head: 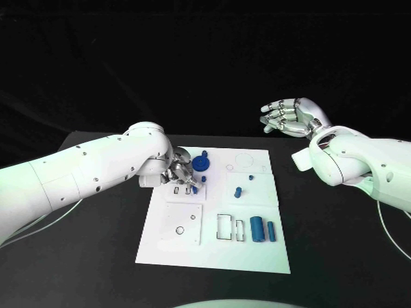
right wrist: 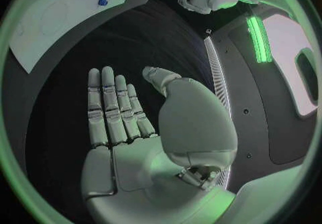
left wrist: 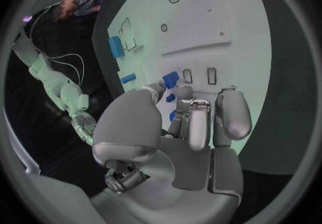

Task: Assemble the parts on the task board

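The black tabletop (head: 94, 282) is lying under everything, and the white task board (head: 261, 250) is sitting in the middle of it, right in front of me.

My left arm (head: 76, 173) is reaching in across the near-left of the tabletop, and my left hand (head: 180, 172) is hovering over the far-left part of the board. In the left wrist view, its fingers (left wrist: 200, 122) are curling down toward the board beside two small dark slots (left wrist: 199, 76), and a small blue part (left wrist: 170, 79) is sitting at the tip of my thumb. I cannot tell whether I am actually pinching that part or only touching it.

My right arm (head: 372, 167) is coming in from the right, and my right hand (head: 291, 117) is raised off to the far right of the board, well apart from it, over bare tabletop. It is holding nothing: the right wrist view is showing its fingers (right wrist: 114, 108) stretched out straight and side by side, with the thumb spread away.

On the board, a round blue wheel (head: 201, 162) is lying just beside my left hand. A big blue cylinder (head: 257, 229) is lying near the front-right edge, with a slimmer blue peg (head: 271, 231) just beside it. A small blue piece (head: 237, 190) is lying near the middle of the board.
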`<state>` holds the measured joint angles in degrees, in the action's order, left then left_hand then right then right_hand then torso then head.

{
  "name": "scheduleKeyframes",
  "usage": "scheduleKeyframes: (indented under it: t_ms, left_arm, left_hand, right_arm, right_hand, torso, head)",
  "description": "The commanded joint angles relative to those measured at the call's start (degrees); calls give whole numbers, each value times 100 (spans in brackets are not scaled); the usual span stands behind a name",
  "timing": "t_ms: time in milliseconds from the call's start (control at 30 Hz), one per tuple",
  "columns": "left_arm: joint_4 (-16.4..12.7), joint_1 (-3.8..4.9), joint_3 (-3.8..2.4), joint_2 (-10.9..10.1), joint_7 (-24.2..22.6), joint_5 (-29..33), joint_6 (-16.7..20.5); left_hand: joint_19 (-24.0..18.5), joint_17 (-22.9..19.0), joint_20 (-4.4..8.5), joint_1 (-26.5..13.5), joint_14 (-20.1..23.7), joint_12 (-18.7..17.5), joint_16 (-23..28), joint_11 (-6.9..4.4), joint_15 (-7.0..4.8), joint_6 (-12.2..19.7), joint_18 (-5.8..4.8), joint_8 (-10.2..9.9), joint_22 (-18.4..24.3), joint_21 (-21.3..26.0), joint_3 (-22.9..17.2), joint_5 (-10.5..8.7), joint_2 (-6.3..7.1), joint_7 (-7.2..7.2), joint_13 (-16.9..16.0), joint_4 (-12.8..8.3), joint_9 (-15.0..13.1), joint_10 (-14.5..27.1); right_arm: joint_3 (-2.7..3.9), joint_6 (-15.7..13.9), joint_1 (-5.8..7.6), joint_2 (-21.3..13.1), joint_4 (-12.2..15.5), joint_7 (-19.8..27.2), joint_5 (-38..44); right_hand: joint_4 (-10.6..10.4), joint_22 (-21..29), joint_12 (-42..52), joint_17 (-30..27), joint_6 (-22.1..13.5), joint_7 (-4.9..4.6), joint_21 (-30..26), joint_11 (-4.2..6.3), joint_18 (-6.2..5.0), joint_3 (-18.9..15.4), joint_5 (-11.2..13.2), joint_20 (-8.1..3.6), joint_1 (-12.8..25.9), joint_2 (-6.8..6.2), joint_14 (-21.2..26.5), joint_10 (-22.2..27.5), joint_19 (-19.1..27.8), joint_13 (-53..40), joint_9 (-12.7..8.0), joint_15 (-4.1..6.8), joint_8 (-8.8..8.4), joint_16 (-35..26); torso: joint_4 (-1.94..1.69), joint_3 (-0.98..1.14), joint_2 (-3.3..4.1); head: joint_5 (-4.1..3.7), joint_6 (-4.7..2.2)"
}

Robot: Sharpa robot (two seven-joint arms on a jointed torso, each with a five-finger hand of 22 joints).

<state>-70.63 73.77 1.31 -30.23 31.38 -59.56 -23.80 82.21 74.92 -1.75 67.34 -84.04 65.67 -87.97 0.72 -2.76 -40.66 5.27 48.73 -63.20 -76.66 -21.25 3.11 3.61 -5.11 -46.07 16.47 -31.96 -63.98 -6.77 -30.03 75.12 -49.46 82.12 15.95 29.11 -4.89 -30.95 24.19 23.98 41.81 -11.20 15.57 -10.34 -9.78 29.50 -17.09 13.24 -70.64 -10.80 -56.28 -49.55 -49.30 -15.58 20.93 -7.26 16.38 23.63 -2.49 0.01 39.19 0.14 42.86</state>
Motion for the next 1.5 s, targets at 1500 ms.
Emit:
scheduleKeyframes:
  t_ms: [1500]
  left_arm:
    - [-810, -191, -34, -627, -280, 220, 1257]
  left_hand:
    - [-43, 1025, 7, -201, -470, 195, -8, -59, -92, -49, -41, 426, -132, -137, -3285, 1620, 632, 36, -82, -1526, -406, -317]
  right_arm:
    - [-9, 102, -47, -48, 70, 16, 4]
  right_hand:
    - [-2, 80, 7, -24, -78, -349, -84, -33, -51, -85, -73, 21, 82, 21, -36, 2, -50, 109, -32, -8, 42, -57]
  torso:
    - [-20, -3, -3]
  head:
    - [42, 20]
